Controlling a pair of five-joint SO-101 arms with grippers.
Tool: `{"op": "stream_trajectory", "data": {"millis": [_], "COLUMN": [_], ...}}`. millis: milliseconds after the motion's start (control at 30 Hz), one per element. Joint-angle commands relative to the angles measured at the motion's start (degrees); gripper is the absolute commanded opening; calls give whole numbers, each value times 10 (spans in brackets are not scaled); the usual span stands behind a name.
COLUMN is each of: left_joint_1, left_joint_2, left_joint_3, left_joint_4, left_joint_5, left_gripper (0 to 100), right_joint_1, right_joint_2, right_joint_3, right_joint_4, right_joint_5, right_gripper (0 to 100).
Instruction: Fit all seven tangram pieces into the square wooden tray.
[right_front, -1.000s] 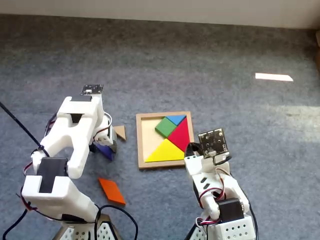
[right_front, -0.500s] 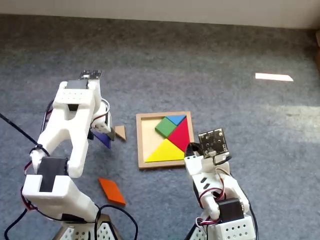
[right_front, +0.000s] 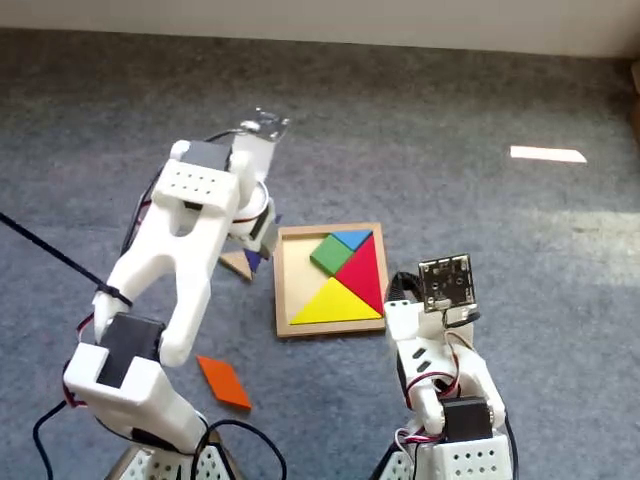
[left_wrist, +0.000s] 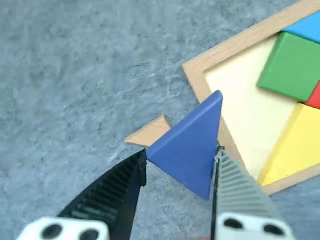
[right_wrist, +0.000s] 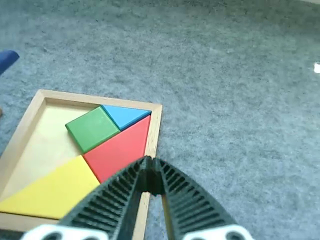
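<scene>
Left gripper (left_wrist: 180, 155) fingers (left_wrist: 125, 185) pinch a dark blue triangle (left_wrist: 192, 140) by its edges, at the rim of the wooden tray (left_wrist: 196, 80). Right gripper (right_wrist: 150, 175) fingers (right_wrist: 125, 192) pressed together, empty. The piece looks light, rigid and smooth; an edge grip seems right.

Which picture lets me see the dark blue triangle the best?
The left wrist view: the dark blue triangle sits big in the middle, pinched in the left gripper. In the high view the left arm covers most of it, leaving a sliver. The right wrist view catches just one blue corner.
</scene>
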Motion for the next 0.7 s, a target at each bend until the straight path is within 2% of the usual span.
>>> {"op": "stream_trajectory", "data": {"millis": [0, 267, 533, 667], "left_joint_1": [42, 75, 80, 80], "left_joint_2": [-2, 15, 151, 166], "left_joint_3": [-23, -28, -121, -159], "left_joint_4": [-26, -62, -56, -19], "left_joint_5": [-19, -19, -19, -19], "left_gripper": [210, 210, 211, 238], "right_joint_1": [8, 7, 5, 5], "right_joint_2": [-7, -7, -7, -7], "right_joint_3": [58, 58, 58, 58], "right_joint_4": [-18, -18, -18, -18], "right_joint_5": [-3, -3, -3, -3], "right_gripper": [20, 20, 20, 20]}}
